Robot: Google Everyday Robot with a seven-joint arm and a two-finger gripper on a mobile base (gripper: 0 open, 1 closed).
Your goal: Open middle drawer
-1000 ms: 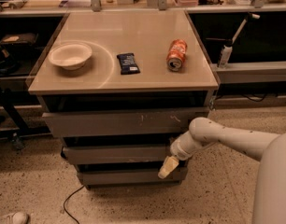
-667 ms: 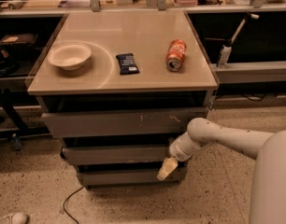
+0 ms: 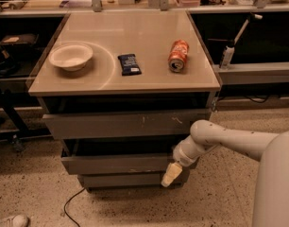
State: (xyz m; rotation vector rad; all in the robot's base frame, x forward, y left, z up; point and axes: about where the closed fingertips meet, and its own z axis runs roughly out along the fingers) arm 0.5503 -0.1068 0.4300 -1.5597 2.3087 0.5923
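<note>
Camera view showed a grey cabinet with a beige top (image 3: 144, 30) standing on a speckled floor (image 3: 31, 174), with cluttered benches (image 3: 45, 1) behind it and a black cable (image 3: 71, 202) trailing near its front left foot. The white arm (image 3: 229, 138) reached in from the right edge, bent downward at the wrist, and its pale gripper (image 3: 169, 174) hung at the right end of the middle drawer (image 3: 116, 164), against the lower edge of that front; whether it was open or closed, or had hold of anything, could not be told. The middle drawer sat between the top drawer (image 3: 125, 124) and the bottom drawer (image 3: 121, 179), a dark gap showing above it. Near the top's left edge stood an empty white bowl (image 3: 71, 56), a dark snack bar (image 3: 129, 64) lay near the centre, and an orange can (image 3: 178, 56) lay on its side towards the right edge.
</note>
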